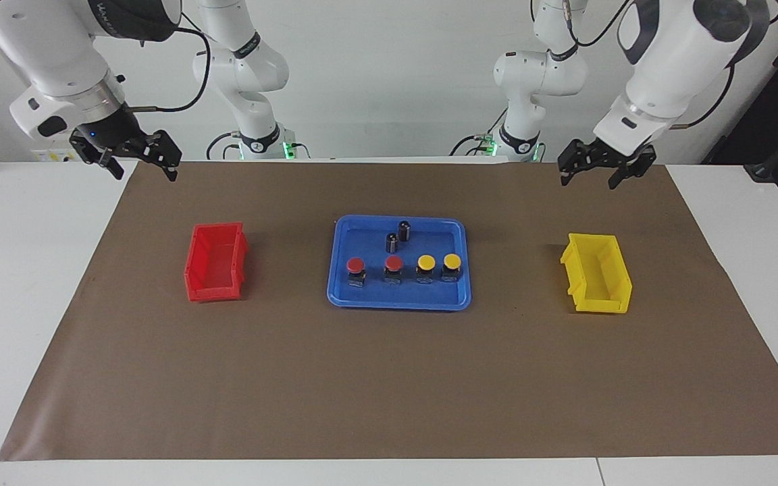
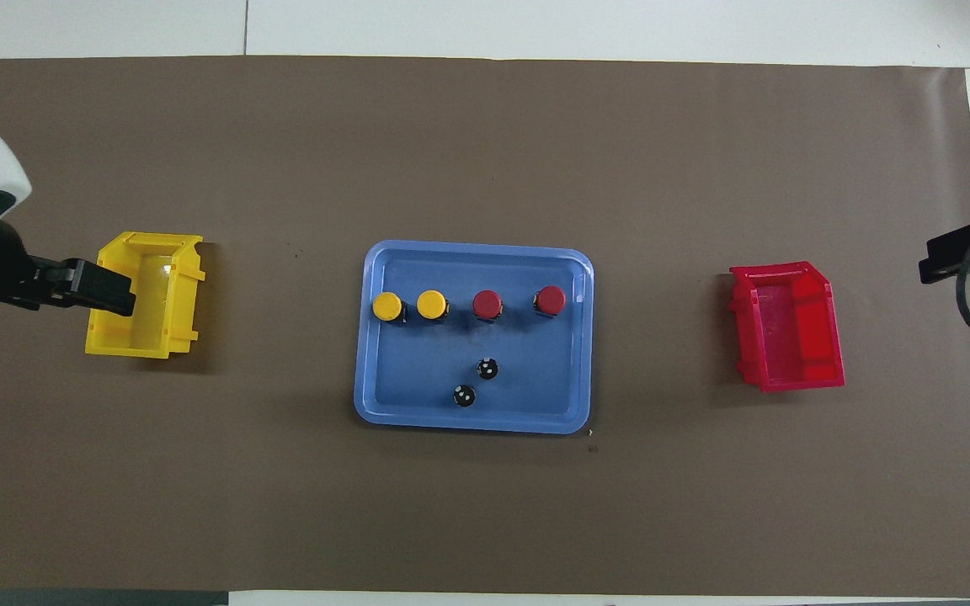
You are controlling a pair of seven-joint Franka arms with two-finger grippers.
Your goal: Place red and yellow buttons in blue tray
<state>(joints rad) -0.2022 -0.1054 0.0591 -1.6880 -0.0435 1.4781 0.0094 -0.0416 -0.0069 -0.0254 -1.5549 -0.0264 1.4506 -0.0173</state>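
The blue tray [image 1: 399, 305] lies in the middle of the brown mat and also shows in the overhead view [image 2: 468, 423]. In it, two red buttons [image 1: 355, 264] [image 1: 394, 263] and two yellow buttons [image 1: 425, 262] [image 1: 452, 260] stand upright in a row; the overhead view shows the red ones [image 2: 487, 303] [image 2: 550, 299] and the yellow ones [image 2: 386, 306] [image 2: 431, 304]. My left gripper [image 1: 589, 177] hangs open and empty in the air over the mat at the left arm's end. My right gripper [image 1: 144, 170] hangs open and empty over the mat's edge at the right arm's end.
Two dark capless cylinders [image 1: 392, 241] [image 1: 404, 230] stand in the tray, nearer to the robots than the buttons. A red bin [image 1: 217, 263] sits toward the right arm's end and a yellow bin [image 1: 598, 273] toward the left arm's end. Both bins look empty.
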